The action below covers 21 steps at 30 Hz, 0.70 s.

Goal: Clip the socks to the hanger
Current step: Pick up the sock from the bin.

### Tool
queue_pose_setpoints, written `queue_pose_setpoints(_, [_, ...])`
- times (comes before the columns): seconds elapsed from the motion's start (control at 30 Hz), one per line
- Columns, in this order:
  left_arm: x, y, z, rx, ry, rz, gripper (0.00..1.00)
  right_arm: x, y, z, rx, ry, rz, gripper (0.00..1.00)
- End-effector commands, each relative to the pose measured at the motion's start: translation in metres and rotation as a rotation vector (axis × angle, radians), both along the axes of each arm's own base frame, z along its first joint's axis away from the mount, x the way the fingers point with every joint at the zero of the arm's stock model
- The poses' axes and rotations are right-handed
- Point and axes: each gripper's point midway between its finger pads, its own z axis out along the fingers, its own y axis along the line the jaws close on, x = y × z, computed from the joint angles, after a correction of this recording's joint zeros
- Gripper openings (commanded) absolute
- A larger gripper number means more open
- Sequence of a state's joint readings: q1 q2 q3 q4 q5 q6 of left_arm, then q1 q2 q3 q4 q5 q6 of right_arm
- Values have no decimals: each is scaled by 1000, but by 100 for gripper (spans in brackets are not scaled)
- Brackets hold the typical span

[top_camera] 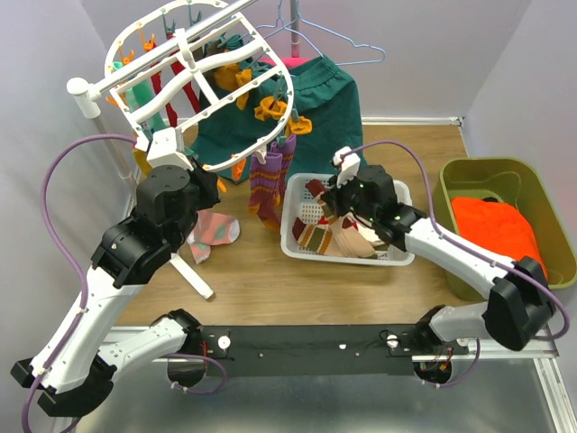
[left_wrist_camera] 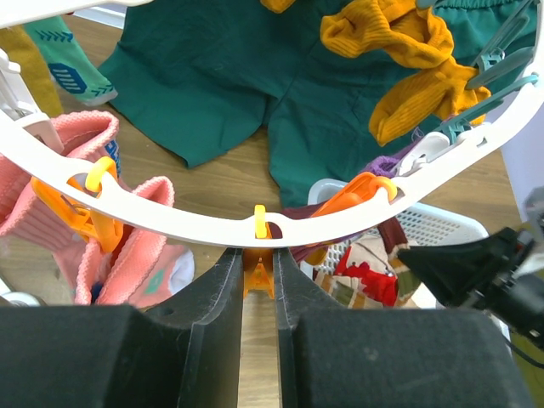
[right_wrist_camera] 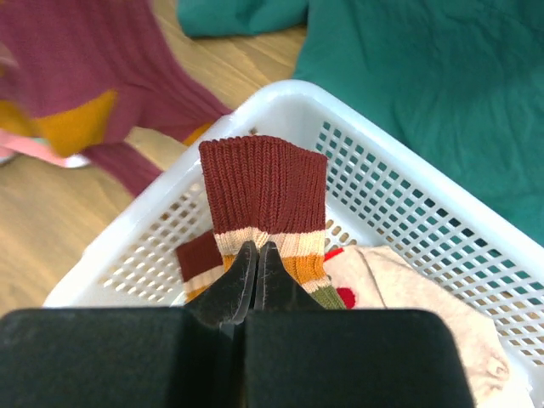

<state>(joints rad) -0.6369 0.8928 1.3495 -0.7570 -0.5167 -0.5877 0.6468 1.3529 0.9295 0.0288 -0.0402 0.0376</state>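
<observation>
Pinching a striped sock point(right_wrist_camera: 263, 187) with my right claw point(right_wrist_camera: 257, 251) in the basket point(right_wrist_camera: 399, 204), I squeezed the hanger's point(left_wrist_camera: 170, 223) six-o'clock clip point(left_wrist_camera: 257, 285) in my left claw point(left_wrist_camera: 258, 263).

**Arms at hanger and basket**

The left gripper point(top_camera: 216, 188) reaches up to the low rim of the white hanger point(top_camera: 203, 63), where socks point(top_camera: 268, 189) dangle from clips point(top_camera: 149, 41). The right gripper point(top_camera: 332, 215) is down among more socks in the basket point(top_camera: 297, 250). Pink socks hang from the hanger.

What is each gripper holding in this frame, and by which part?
Right gripper pinches the maroon striped sock at its cream band, below the cuff. Left gripper squeezes an orange clip hanging from the hanger, by its sides.
</observation>
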Motion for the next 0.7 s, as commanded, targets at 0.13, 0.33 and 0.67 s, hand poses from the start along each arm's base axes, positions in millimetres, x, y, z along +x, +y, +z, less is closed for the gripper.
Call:
queue_pose_setpoints(0.13, [1, -2, 13, -33, -41, -9, 17, -35, 6, 93, 206, -203, 145, 1])
queue_pose_setpoints(0.33, [1, -3, 18, -46, -53, -16, 17, -74, 28, 137, 314, -260, 386, 1])
queue_pose_setpoints(0.67, [1, -6, 25, -65, -69, -24, 17, -135, 57, 207, 551, -351, 794, 1])
